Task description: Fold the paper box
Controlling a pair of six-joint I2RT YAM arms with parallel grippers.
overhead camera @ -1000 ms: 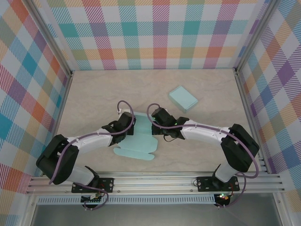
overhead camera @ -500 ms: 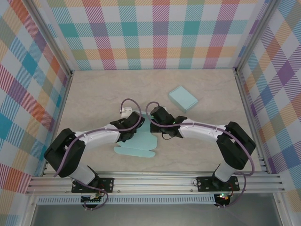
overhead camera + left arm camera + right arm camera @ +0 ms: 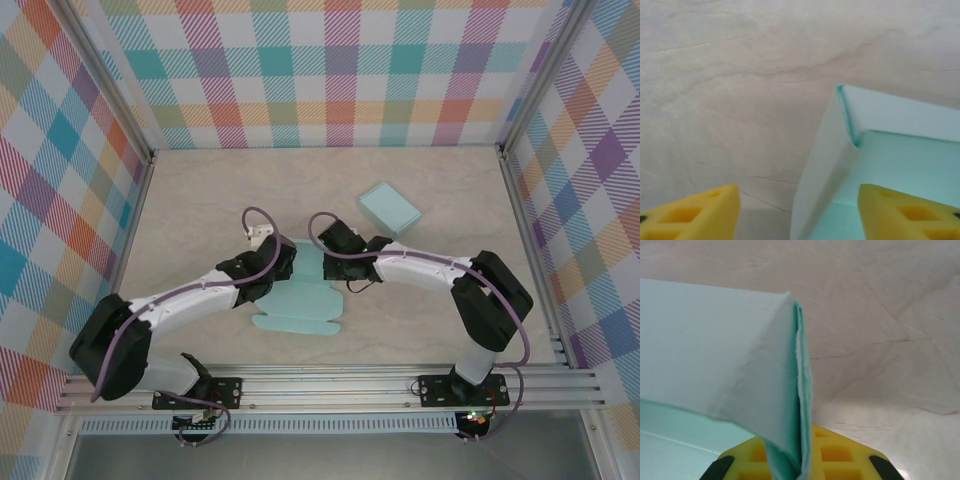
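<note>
At wrist level, unlike overhead, right claw (image 3: 802, 460) pinches the paper box (image 3: 715, 350) wall; left claw (image 3: 800, 212) gapes

pale teal, partly folded paper box (image 3: 300, 305) lies on the marbled beige surface (image 3: 200, 200), near its front centre. left gripper (image 3: 285, 262) stands at the box's rear left, straddling an upright wall; right gripper (image 3: 331, 262) stands at its rear right, pinching another wall. small pale teal rectangular carton (image 3: 389, 209) lies behind and to the right, well apart.

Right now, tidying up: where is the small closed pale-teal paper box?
In the top view the closed box lies right of centre, just beyond the right gripper.
</note>
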